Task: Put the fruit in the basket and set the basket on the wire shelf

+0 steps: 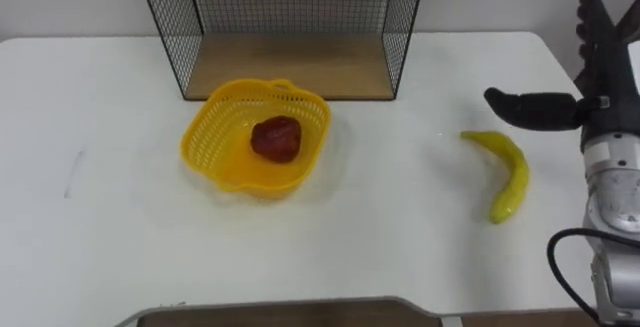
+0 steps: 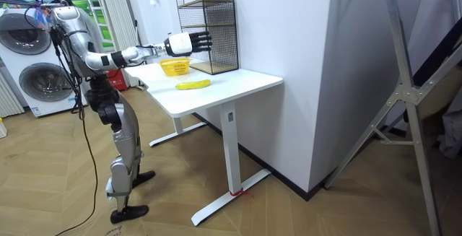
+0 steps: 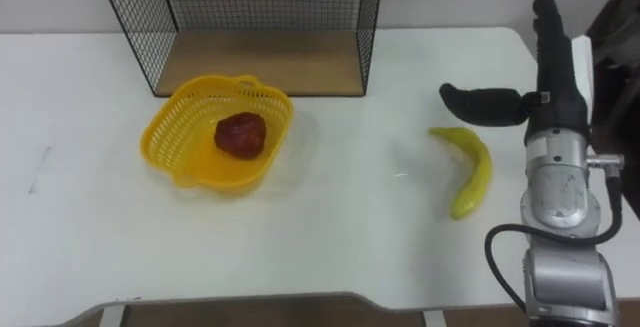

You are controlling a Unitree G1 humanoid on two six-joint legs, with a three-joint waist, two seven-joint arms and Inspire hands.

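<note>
Black-fingered right hand (image 3: 553,92) on a silver-grey wrist — black cable loop below

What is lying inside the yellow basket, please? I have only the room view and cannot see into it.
Observer: One red fruit lies in the basket.
Operator: Thank you. Is the robot gripping anything?
Observer: No. The right hand is open, with its fingers straight and its thumb spread toward the robot's left.
Operator: And what is directly behind the basket?
Observer: The wire shelf has a wooden board as its floor at table level, on the side that opens toward the basket.
</note>
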